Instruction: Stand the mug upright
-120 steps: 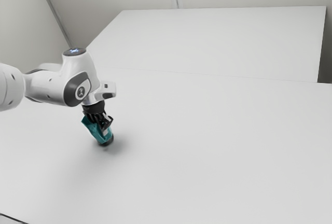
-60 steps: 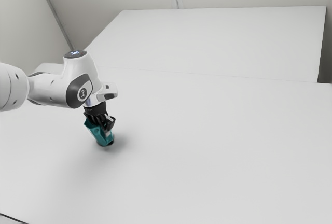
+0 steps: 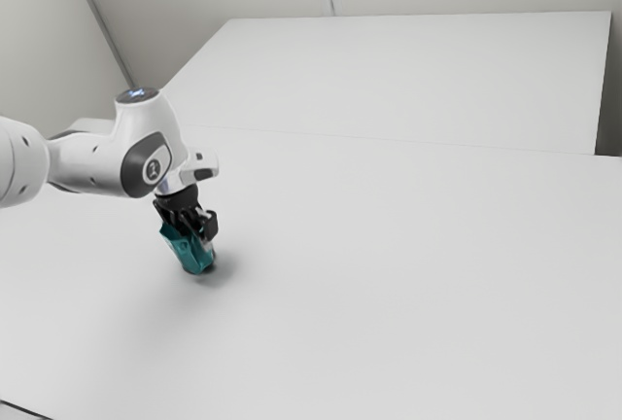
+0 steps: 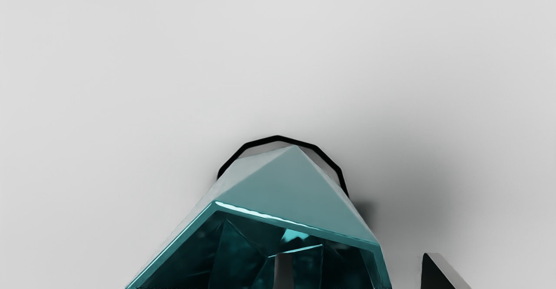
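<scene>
no readable text, no legible labels

A glossy teal mug with flat-faceted walls tips its open mouth toward the camera, and past the wall shows its many-sided, black-edged base. One grey fingertip reaches inside the mouth; the other, black with a grey side, stands outside, apart from the wall. A soft shadow darkens the smooth pale-grey tabletop beside the mug.
</scene>
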